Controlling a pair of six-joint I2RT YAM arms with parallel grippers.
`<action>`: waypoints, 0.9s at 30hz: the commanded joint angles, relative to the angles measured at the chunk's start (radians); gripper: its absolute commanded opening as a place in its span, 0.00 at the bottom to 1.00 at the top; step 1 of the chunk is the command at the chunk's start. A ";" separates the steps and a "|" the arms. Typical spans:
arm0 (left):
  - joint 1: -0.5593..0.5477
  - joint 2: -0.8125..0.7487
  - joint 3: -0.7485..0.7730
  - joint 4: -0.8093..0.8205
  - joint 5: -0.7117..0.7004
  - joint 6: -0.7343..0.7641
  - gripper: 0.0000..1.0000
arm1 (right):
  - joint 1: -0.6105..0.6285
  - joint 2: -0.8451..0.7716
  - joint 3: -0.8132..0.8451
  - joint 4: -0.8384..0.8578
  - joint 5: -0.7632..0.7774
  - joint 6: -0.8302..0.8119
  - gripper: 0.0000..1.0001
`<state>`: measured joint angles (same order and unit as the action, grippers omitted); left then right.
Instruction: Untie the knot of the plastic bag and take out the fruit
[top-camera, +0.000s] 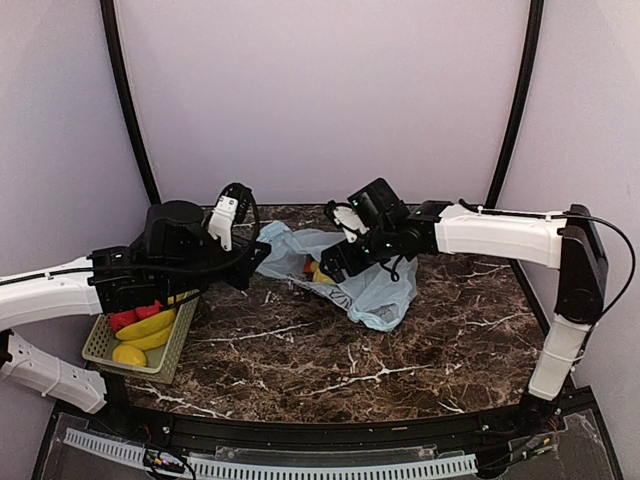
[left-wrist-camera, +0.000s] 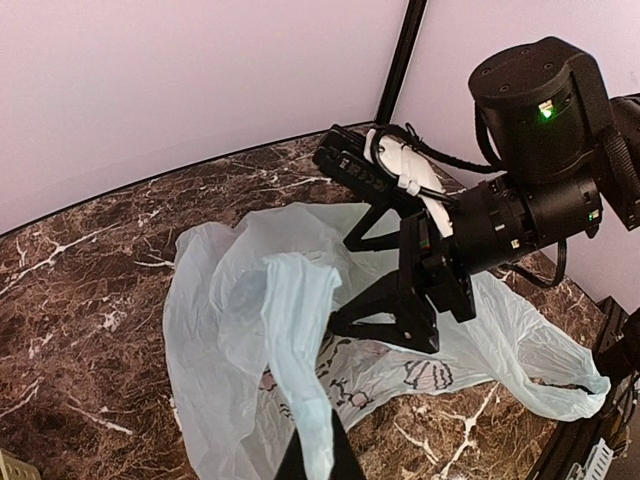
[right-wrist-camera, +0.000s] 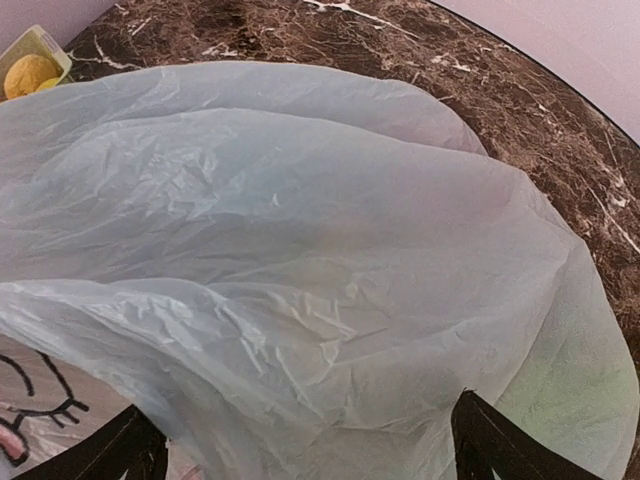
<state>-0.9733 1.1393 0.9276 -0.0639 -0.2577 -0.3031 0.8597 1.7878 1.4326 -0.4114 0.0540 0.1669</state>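
Observation:
The plastic bag (top-camera: 372, 288) lies crumpled at the middle back of the table, pale blue-green with a dark print. My left gripper (top-camera: 258, 258) is shut on a strip of the bag's left edge (left-wrist-camera: 305, 330) and holds it up; its fingers (left-wrist-camera: 345, 455) pinch the plastic. My right gripper (top-camera: 335, 268) is open, its jaws spread wide at the bag's mouth, and it also shows in the left wrist view (left-wrist-camera: 340, 285). In the right wrist view the bag (right-wrist-camera: 320, 250) fills the frame between the fingers (right-wrist-camera: 500, 445). A small orange-yellow patch of fruit (top-camera: 318, 270) shows in the mouth. No knot shows.
A pale green basket (top-camera: 100, 345) with bananas, red apples and a yellow fruit stands at the left, under my left arm; its corner shows in the right wrist view (right-wrist-camera: 35, 45). The marble table (top-camera: 330, 360) ends at a dark rim by the back wall.

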 joint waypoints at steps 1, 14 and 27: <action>0.008 -0.003 0.025 -0.030 0.008 -0.014 0.01 | 0.009 0.054 0.049 0.011 0.075 -0.027 0.95; 0.014 -0.048 -0.045 -0.098 -0.008 0.018 0.01 | -0.087 -0.026 0.071 -0.033 0.284 0.061 0.53; 0.016 -0.148 -0.158 -0.104 0.091 -0.001 0.03 | -0.213 -0.175 -0.027 0.086 -0.094 0.027 0.00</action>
<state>-0.9642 1.0077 0.7624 -0.0834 -0.2073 -0.3000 0.7025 1.6440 1.4536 -0.3954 0.0433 0.1963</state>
